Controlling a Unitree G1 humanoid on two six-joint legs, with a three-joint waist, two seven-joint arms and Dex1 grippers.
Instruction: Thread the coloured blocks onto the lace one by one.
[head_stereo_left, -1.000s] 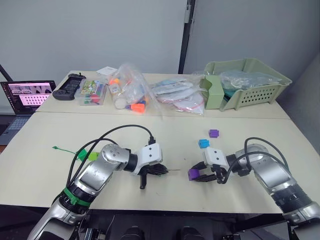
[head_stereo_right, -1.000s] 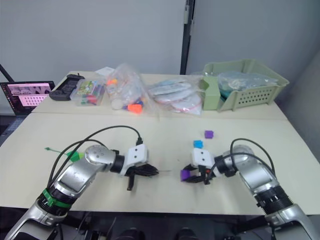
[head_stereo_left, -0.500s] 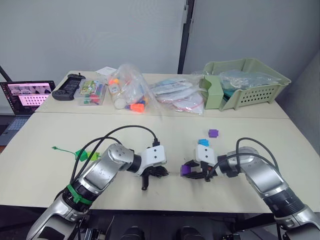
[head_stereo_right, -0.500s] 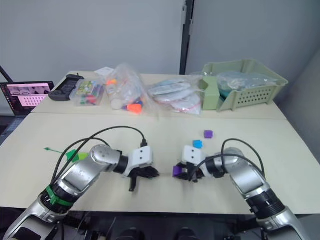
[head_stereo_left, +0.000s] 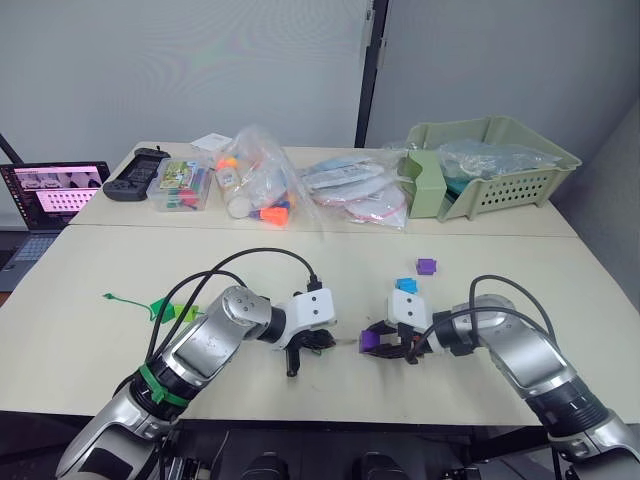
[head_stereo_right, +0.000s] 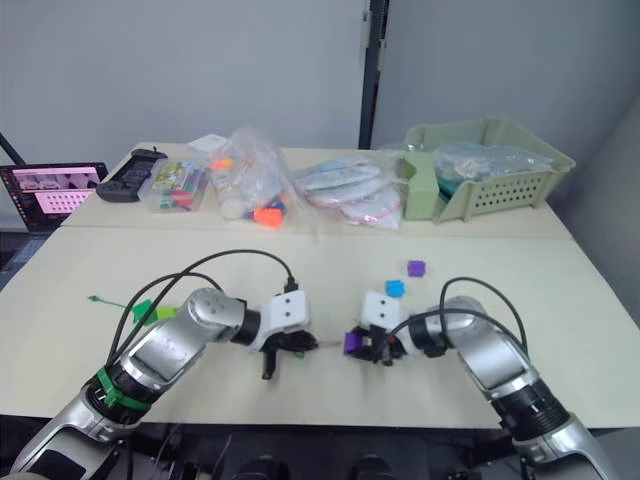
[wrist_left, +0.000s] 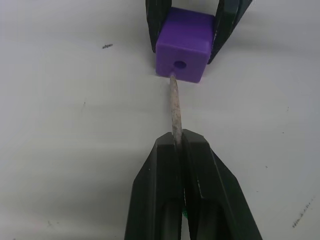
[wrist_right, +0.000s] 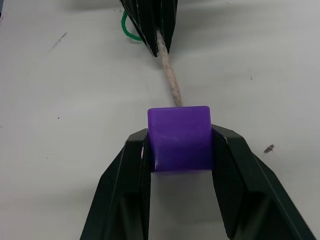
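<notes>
At the far left of the tabletop (head_stereo_left: 90, 270) you have a laptop (head_stereo_left: 52, 190) at the edge, and behind it a black controller (head_stereo_left: 138, 172) and a clear box of coloured items (head_stereo_left: 187, 186). On the near left, the green tail of the lace (head_stereo_left: 125, 298) trails across the surface toward two green blocks (head_stereo_left: 176, 312), one dark and one light, lying side by side just behind your left arm.

Your left gripper (wrist_left: 178, 141) sits low over the near middle of the tabletop, its two black fingers pressed tight together on the stiff pale tip of the lace (wrist_left: 175, 109). The tip sticks out forward from the fingers and reaches the face of a purple block (wrist_left: 183, 44), meeting it just below and to one side of the round hole rather than inside it.

That purple block is clamped between the two fingers of your right gripper (wrist_right: 180, 150), which faces the left one at close range, one finger on each opposite side of the cube.

Further right and a little farther back, a blue block (head_stereo_left: 406, 285) and a second purple block (head_stereo_left: 427, 266) lie loose on the tabletop, near each other. Along the back sit clear bags of craft items (head_stereo_left: 262, 190) and, far right, a pale green basket (head_stereo_left: 500, 170).
</notes>
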